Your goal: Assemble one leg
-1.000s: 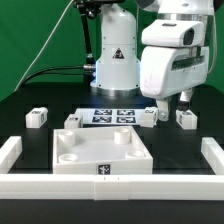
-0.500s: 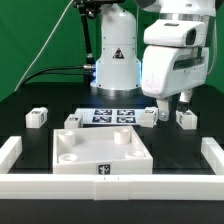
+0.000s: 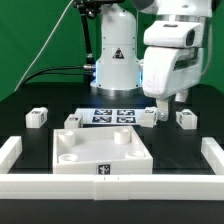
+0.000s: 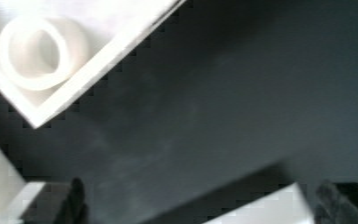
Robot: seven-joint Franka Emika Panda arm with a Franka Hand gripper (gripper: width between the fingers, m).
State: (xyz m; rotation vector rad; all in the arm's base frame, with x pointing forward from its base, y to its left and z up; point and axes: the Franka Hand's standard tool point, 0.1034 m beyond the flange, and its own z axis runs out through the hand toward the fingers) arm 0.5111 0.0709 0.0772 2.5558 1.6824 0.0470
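Note:
Four small white legs with marker tags stand in a row on the black table: two at the exterior view's left and two at its right. My gripper hangs well above the table between the two right legs, touching neither. In the wrist view the gripper is open, its two dark fingers wide apart with only black table and a white edge between them. The large white tray-like piece lies in front; its corner socket shows in the wrist view.
The marker board lies between the legs, in front of the arm's base. Low white walls run along the exterior view's left, right and front. Cables trail at the back left.
The gripper has shifted slightly above the right legs. The legs and the tray-like piece have not moved.

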